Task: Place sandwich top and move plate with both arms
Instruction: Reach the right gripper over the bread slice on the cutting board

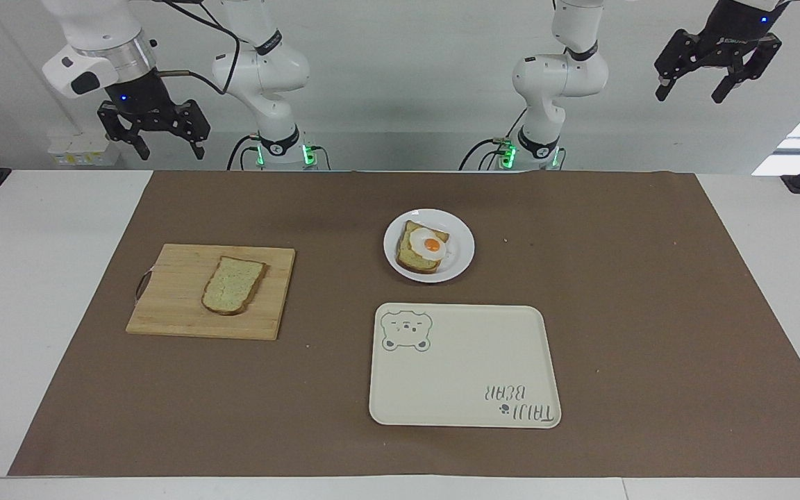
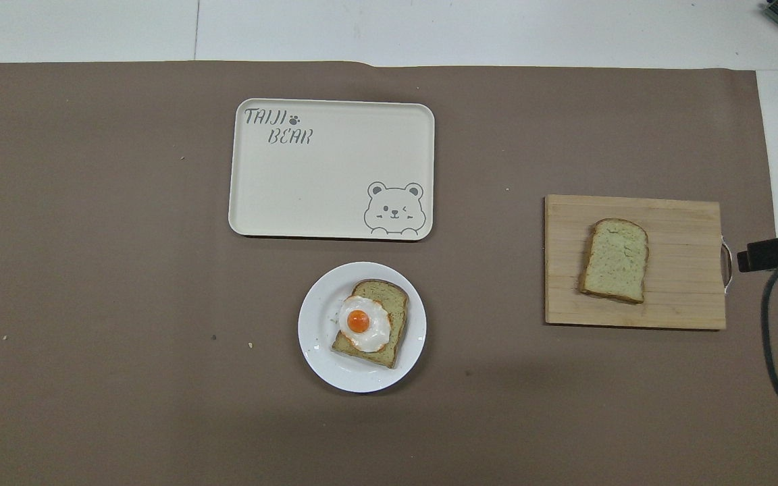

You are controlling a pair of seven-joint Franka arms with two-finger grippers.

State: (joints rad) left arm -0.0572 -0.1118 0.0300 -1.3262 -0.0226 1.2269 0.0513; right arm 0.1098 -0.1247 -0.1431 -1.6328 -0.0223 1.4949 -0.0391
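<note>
One sandwich top (image 1: 234, 285) lies flat on one board (image 1: 178, 305), toward the right arm's end of the desk (image 1: 32, 278). One plate (image 1: 459, 264) carries one egg slice (image 1: 424, 248); one tray (image 1: 455, 389) lies just farther from the robots. Two grippers hang raised: right gripper (image 1: 169, 147) and left gripper (image 1: 694, 92), both with jaws apart, holding nothing.

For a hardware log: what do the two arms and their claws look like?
Both arms are glossy white with rounded segments, dark joint rings and green lights at the bases. The right claw and left claw are black, two-fingered, each with a small blue light above. A black cable loops along the right arm.
</note>
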